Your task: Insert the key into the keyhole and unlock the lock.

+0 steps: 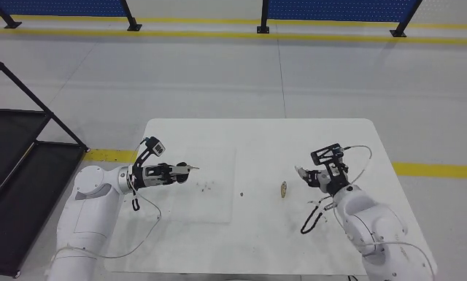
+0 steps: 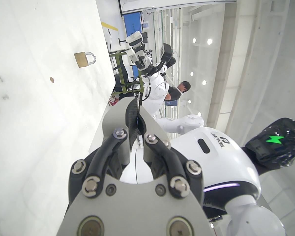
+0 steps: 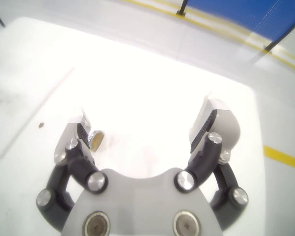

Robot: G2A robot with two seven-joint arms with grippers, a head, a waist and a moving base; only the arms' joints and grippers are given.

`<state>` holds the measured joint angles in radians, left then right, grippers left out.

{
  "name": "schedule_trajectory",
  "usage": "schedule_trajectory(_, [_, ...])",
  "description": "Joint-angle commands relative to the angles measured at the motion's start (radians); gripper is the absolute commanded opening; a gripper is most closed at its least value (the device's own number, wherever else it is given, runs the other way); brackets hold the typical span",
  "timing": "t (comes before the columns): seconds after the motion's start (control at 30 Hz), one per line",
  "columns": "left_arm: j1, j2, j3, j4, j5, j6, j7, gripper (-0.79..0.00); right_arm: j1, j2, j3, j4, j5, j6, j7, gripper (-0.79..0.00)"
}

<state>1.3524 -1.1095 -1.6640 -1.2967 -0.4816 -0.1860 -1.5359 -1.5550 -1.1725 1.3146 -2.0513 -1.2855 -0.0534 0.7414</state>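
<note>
- The table (image 1: pixel 292 139) is white, with a thin pale mat (image 1: pixel 219 208) over its left half.
- The padlock (image 1: pixel 283 189) sits on bare table right of the middle. It has a brass body and a silver shackle that looks closed in the left wrist view (image 2: pixel 84 59).
- The left gripper (image 1: pixel 186 168) hangs over the mat, well apart from the padlock and pointing toward it.
- Its fingers (image 2: pixel 118 116) are pressed together on a thin toothed strip of metal, the key (image 2: pixel 138 98). The tip of the key pokes out past the fingertips.
- The right gripper (image 1: pixel 303 173) is near the padlock, on the side toward the table's right edge.
- Its fingers (image 3: pixel 212 121) are spread wide with nothing between them.
- In the right wrist view the padlock (image 3: pixel 96 140) shows just beside one finger. They do not touch.
- A few dark specks (image 1: pixel 206 184) mark the mat in front of the left gripper.
- One small brown crumb (image 2: pixel 52 80) lies between the specks and the padlock.
</note>
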Motion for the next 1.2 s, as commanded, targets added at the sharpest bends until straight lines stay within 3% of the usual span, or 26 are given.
schedule_trajectory(0.0, [0.000,0.000,0.000,0.000,0.000,0.000,0.000,-0.785,0.030,-0.005,-0.030,-0.008,0.042,0.024,0.138,0.000])
schedule_trajectory(0.27, [0.000,0.000,0.000,0.000,0.000,0.000,0.000,-0.785,0.213,-0.030,-0.131,0.038,0.228,0.190,0.567,0.000])
schedule_trajectory(0.47, [0.000,0.000,0.000,0.000,0.000,0.000,0.000,-0.785,0.355,-0.048,-0.245,0.129,0.166,0.253,0.734,0.000])
schedule_trajectory(0.57, [0.000,0.000,0.000,0.000,0.000,0.000,0.000,-0.785,0.415,-0.058,-0.300,0.190,0.117,0.271,0.764,0.000])
schedule_trajectory(1.17, [0.000,0.000,0.000,0.000,0.000,0.000,0.000,-0.785,0.415,-0.058,-0.300,0.190,0.117,0.271,0.764,0.000])
